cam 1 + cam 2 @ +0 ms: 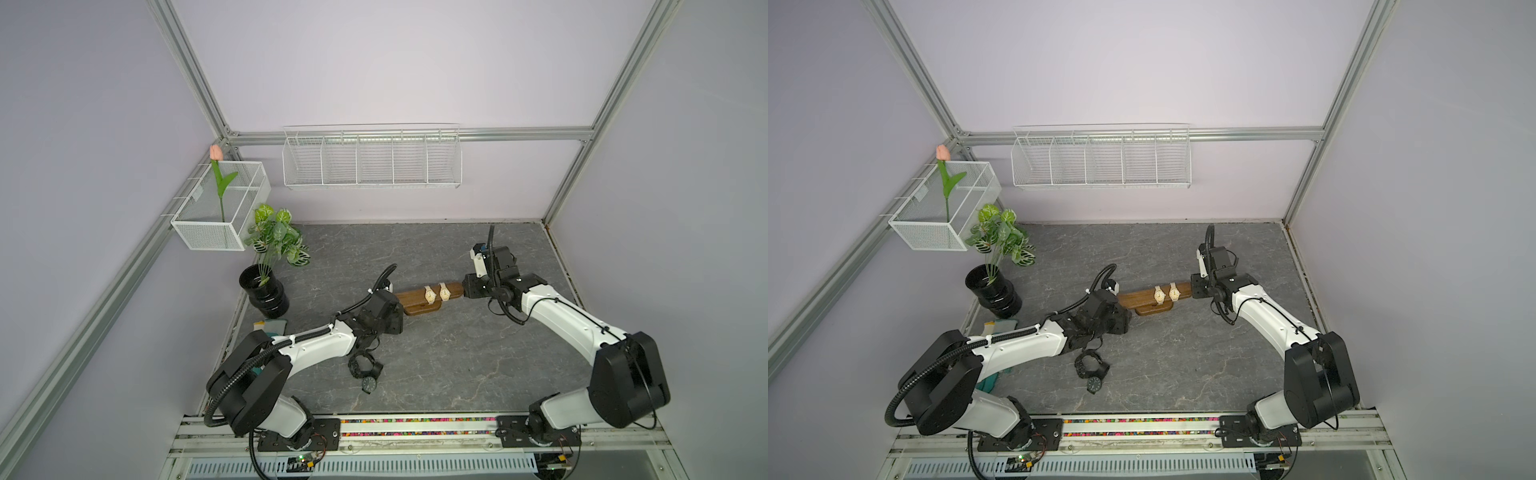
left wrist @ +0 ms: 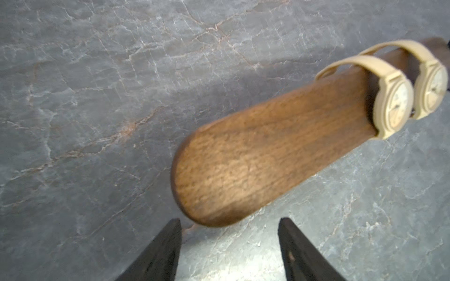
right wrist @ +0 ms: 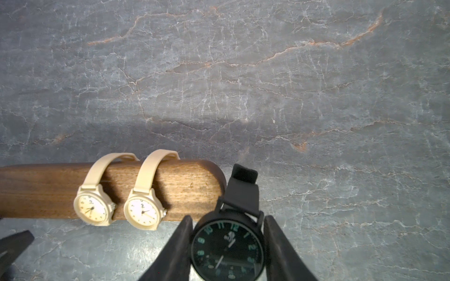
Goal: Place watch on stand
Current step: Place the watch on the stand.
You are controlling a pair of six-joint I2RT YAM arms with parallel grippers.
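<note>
The stand (image 1: 411, 297) is a dark wooden bar on a low base, mid-table in both top views. Two beige watches (image 3: 92, 209) (image 3: 143, 211) hang side by side on its right half. My right gripper (image 3: 227, 219) is shut on a black watch (image 3: 227, 248), pinching the case by its sides. The black strap loop sits just off the bar's rounded right end. My left gripper (image 2: 229, 220) is open and holds nothing. It stands just short of the bar's bare left end (image 2: 255, 165), with only tabletop between its fingers.
Two more black watches (image 1: 363, 368) (image 1: 369, 383) lie on the table beside the left arm. A potted plant (image 1: 266, 291) stands at the left edge under a white mesh basket (image 1: 216, 208). A wire shelf (image 1: 372, 160) hangs on the back wall.
</note>
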